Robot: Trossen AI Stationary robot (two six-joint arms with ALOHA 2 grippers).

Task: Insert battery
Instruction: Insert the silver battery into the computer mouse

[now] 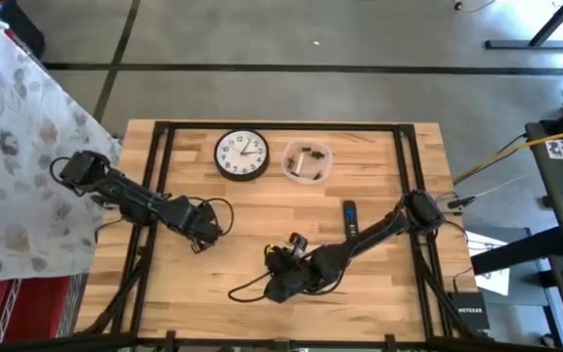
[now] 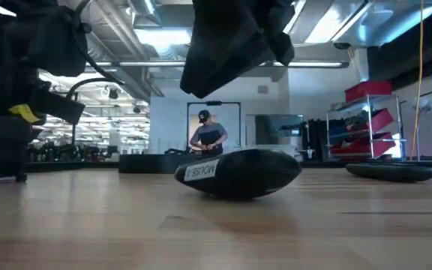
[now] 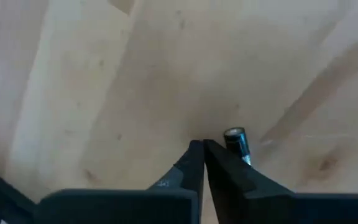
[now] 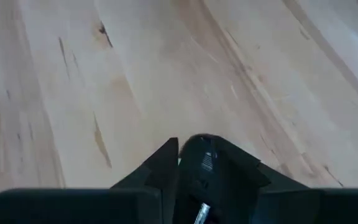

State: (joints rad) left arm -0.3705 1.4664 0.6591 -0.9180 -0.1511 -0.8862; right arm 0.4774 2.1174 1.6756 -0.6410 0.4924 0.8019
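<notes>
A black mouse (image 2: 238, 174) with a taped label rests on the wooden table near its middle (image 1: 296, 242). My right gripper (image 4: 207, 149) hangs right over the mouse (image 1: 283, 266). A battery (image 3: 237, 142) lies on the wood close beside one finger of my left gripper (image 3: 202, 149), which is shut and low over the table's left part (image 1: 201, 235). I cannot tell whether that finger touches the battery. The mouse lies below my right gripper's two fingers, and the mouse's rounded end shows just past the fingertips. The fingers slant down toward the table. The mouse rests on the wood.
A wall clock (image 1: 241, 154) lies face up at the far middle. Beside it stands a clear bowl (image 1: 308, 162) with small parts. A black remote (image 1: 350, 217) lies right of the mouse. Black frame rails (image 1: 160, 166) run along both sides.
</notes>
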